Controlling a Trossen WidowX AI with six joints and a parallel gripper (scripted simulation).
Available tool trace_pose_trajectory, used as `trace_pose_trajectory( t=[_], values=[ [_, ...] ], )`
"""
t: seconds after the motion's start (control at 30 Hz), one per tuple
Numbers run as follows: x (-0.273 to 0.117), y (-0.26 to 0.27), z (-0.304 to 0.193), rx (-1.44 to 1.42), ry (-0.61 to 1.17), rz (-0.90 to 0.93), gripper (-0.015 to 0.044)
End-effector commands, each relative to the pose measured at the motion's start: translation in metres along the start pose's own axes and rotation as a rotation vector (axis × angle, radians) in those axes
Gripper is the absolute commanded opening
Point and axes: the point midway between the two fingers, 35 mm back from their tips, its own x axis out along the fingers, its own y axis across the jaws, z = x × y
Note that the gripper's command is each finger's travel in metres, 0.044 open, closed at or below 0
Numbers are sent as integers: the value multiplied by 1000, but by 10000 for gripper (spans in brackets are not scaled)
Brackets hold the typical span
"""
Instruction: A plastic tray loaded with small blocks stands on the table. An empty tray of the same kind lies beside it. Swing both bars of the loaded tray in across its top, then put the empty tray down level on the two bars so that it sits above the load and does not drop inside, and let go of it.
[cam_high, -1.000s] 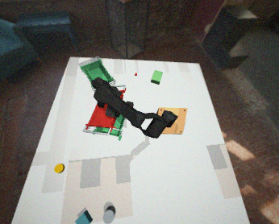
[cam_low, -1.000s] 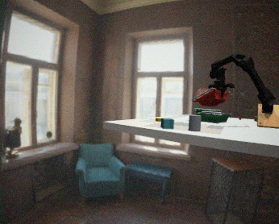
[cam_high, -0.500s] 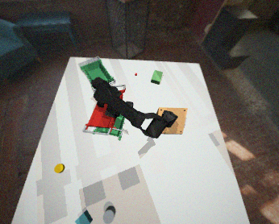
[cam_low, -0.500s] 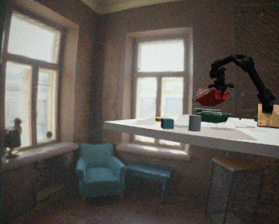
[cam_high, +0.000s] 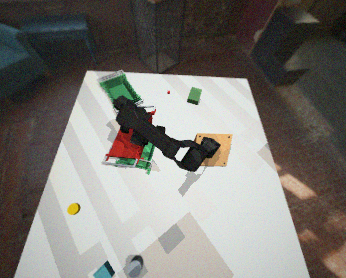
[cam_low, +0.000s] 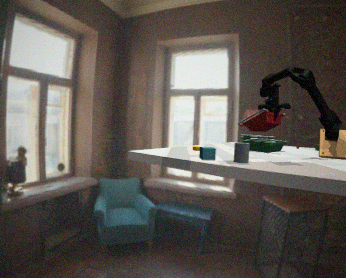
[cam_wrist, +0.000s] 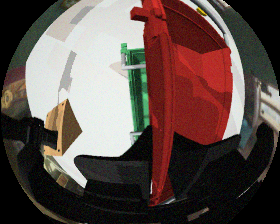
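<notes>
The jaws of the gripper (cam_high: 137, 135) (cam_low: 276, 114) (cam_wrist: 161, 150) pinch one wall of the red tray (cam_high: 122, 145) (cam_low: 260, 121) (cam_wrist: 202, 95), which is held tilted in the air, its visible interior bare. Below lies a green tray (cam_high: 148, 150) (cam_low: 262, 145) (cam_wrist: 140, 100), with grey bars at its ends; its contents are largely hidden. A second green tray (cam_high: 120, 89) occupies the table's (cam_high: 210, 200) (cam_low: 200, 170) corner, near the arm's wrist. Well apart: a green block (cam_high: 194, 95), a yellow disc (cam_high: 73, 208) (cam_low: 196, 148) (cam_wrist: 201, 11), and a teal block (cam_high: 104, 270) (cam_low: 207, 153) near a grey cylinder (cam_high: 135, 265) (cam_low: 241, 152).
</notes>
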Motion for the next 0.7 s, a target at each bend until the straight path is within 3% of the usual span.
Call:
trace_pose_trajectory(
  t=[0.0, 0.67],
  values=[
    [-4, -2, -1, 3, -4, -16, 0],
    [11, -3, -1, 3, -4, -17, 0]
  ],
)
